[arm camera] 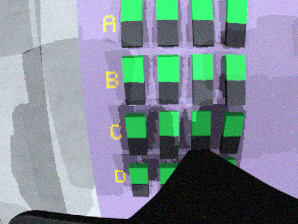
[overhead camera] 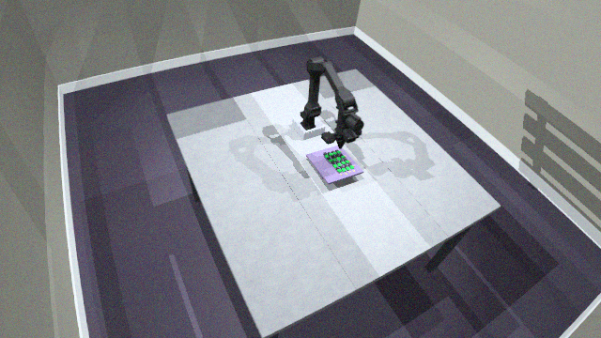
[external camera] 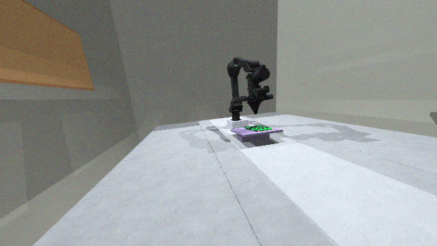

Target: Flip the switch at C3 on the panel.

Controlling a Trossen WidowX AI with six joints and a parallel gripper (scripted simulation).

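Observation:
The purple panel (overhead camera: 323, 172) (external camera: 240, 132) (arm camera: 270, 100) carries rows of green-and-dark rocker switches. In the wrist view the letters A to D run down its left side. The C3 switch (arm camera: 201, 125), third from the left in row C, shows its green half in shade and part of its dark half. Which of its ends is raised I cannot tell. My gripper (overhead camera: 341, 146) (external camera: 255, 113) (arm camera: 197, 159) is shut and empty. Its tip hangs well above the panel in the exterior view, and in the wrist view it overlaps the near edge of C3 and hides D3.
The neighbouring switches C2 (arm camera: 169, 125) and C4 (arm camera: 233, 125) stand on either side of C3, with B3 (arm camera: 202, 67) beyond it. The panel is raised on a block above the white table (overhead camera: 282, 244) (external camera: 191, 191). The arm's base stands behind the panel in the exterior view.

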